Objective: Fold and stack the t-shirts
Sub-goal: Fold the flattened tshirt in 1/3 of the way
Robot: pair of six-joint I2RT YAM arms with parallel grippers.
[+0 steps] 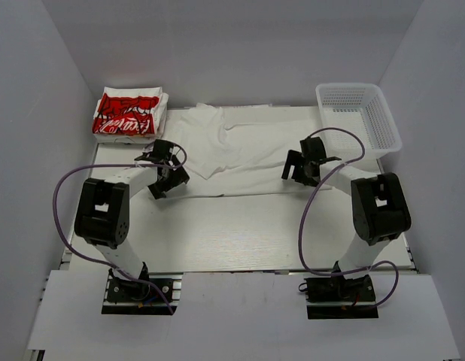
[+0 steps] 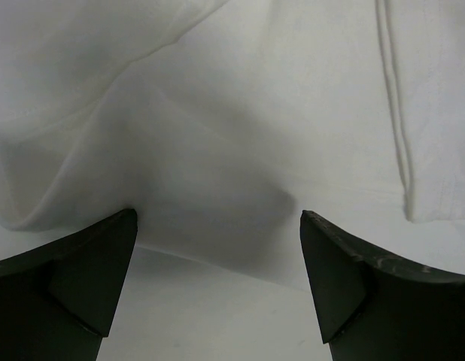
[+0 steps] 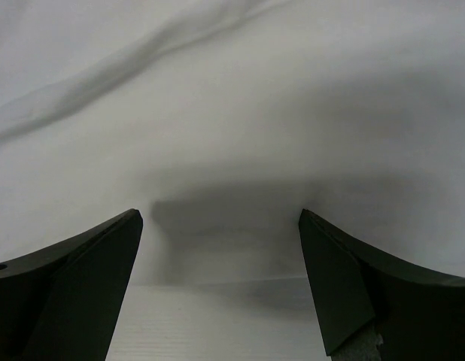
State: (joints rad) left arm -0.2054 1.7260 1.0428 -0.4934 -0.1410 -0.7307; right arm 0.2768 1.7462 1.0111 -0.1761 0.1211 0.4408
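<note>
1. White cotton t-shirt (image 1: 244, 147) is lying spread out, a little wrinkled, across the far middle of the table (image 1: 240, 233), probably so that both arms can reach its near hem.
2. Folded red-printed t-shirts (image 1: 129, 114) are sitting stacked in the far-left corner, apart from the working area.
3. Left gripper (image 2: 217, 212) and right gripper (image 3: 220, 211) are hovering at that near hem, jaws standing wide apart, gripping nothing.
4. Mesh basket (image 1: 388, 124) is standing at the far right.

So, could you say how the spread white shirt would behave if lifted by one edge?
The white shirt is probably floppy: it lies in soft wrinkles, so it would drape. It looks thin, likely light.
</note>
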